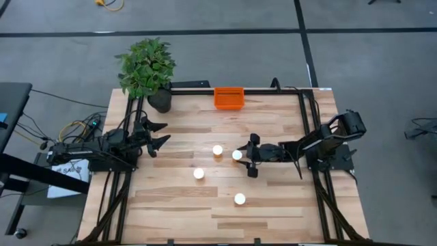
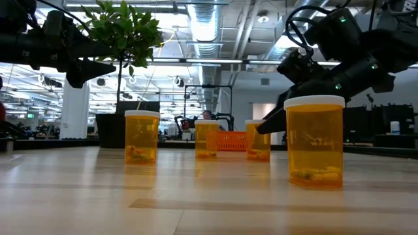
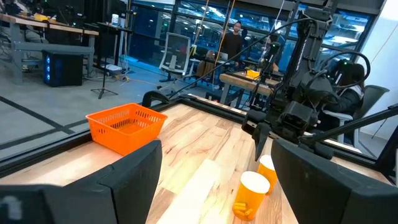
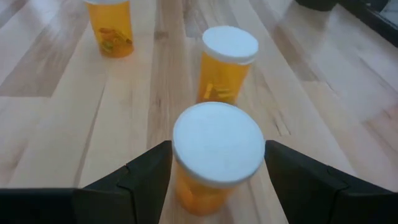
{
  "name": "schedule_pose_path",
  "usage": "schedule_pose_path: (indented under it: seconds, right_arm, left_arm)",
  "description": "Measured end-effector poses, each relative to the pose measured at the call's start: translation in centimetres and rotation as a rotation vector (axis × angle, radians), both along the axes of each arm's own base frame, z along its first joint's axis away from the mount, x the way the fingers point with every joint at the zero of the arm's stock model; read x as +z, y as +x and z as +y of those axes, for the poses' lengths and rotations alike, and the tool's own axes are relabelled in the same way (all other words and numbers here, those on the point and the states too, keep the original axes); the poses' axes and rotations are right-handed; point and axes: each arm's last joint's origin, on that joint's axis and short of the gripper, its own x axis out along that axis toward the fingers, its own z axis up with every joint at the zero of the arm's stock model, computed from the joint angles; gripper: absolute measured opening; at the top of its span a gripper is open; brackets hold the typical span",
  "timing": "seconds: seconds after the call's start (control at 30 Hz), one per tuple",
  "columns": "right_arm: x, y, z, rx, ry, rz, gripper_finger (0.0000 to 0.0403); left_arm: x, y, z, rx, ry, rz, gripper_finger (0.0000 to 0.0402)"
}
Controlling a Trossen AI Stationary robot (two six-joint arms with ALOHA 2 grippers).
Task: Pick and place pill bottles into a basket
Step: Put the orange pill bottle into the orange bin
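Four pill bottles with white caps stand upright on the wooden table: one at the middle (image 1: 217, 149), one to its right (image 1: 237, 155), one nearer (image 1: 199, 173) and one nearest the front edge (image 1: 240, 199). The orange basket (image 1: 229, 97) stands at the far edge. My right gripper (image 1: 252, 156) is open and low over the table. Its fingers stand on either side of the right-hand middle bottle (image 4: 217, 146) without touching it. My left gripper (image 1: 158, 134) is open and empty, above the table's left side.
A potted plant in a black pot (image 1: 159, 101) stands at the far left corner, left of the basket. A black frame rail (image 1: 273, 91) runs along the far edge. The left wrist view shows the basket (image 3: 127, 127) and my right arm (image 3: 292, 118) beyond two bottles.
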Motion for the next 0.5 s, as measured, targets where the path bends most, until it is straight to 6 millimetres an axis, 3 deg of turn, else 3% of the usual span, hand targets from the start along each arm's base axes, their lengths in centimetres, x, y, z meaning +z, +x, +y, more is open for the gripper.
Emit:
schedule_pose_path:
  seconds: [0.5]
  right_arm:
    - [0.08, 0.14, -0.37, -0.031, 0.049, -0.009, 0.0239]
  left_arm:
    - [0.01, 0.00, 0.00, 0.000, 0.001, 0.001, 0.0293]
